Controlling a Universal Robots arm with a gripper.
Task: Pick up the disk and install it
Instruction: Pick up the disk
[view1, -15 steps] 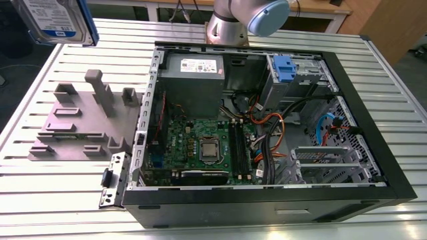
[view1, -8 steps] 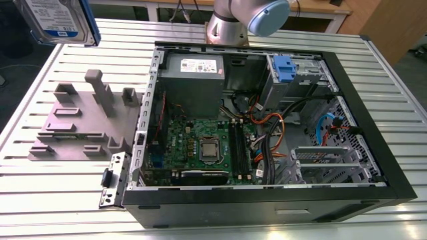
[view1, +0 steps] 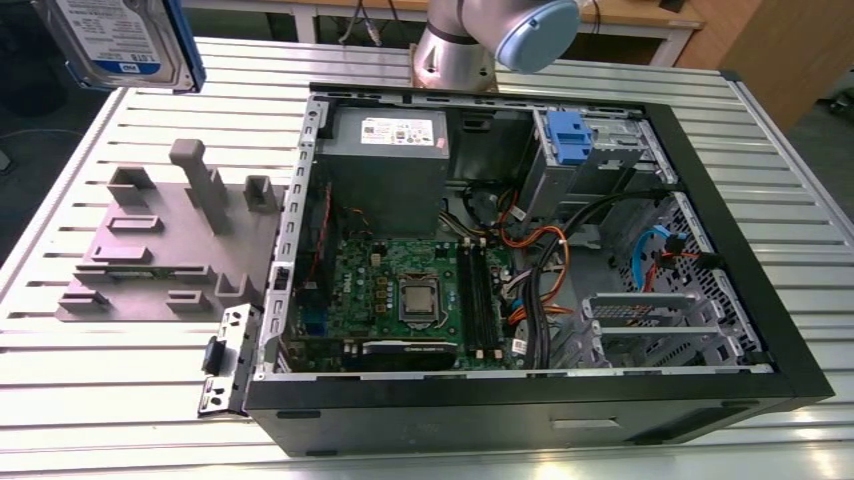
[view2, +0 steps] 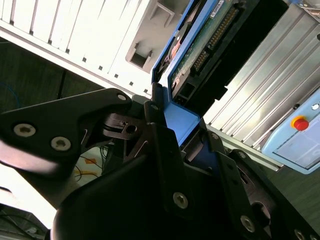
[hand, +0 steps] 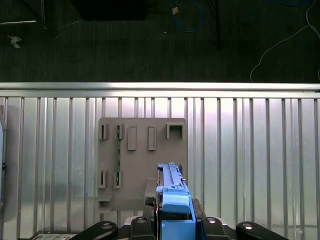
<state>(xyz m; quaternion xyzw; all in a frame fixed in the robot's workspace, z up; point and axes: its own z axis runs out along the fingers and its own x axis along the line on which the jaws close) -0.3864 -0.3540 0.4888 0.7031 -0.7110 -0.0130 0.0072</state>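
Disk (view1: 118, 42) — being held aloft at the exterior view's left, above the grey fixture (view1: 160, 245), apart from the open case (view1: 534, 412). Gripper (hand: 174, 220) — fingers being clamped on its blue frame, probably to leave its connector end free.

You have one blue-framed silver disk (view1: 120, 42), one open black computer case (view1: 534, 405), one grey slotted plastic holder (view1: 140, 262) and one ribbed metal table (view1: 107, 390).
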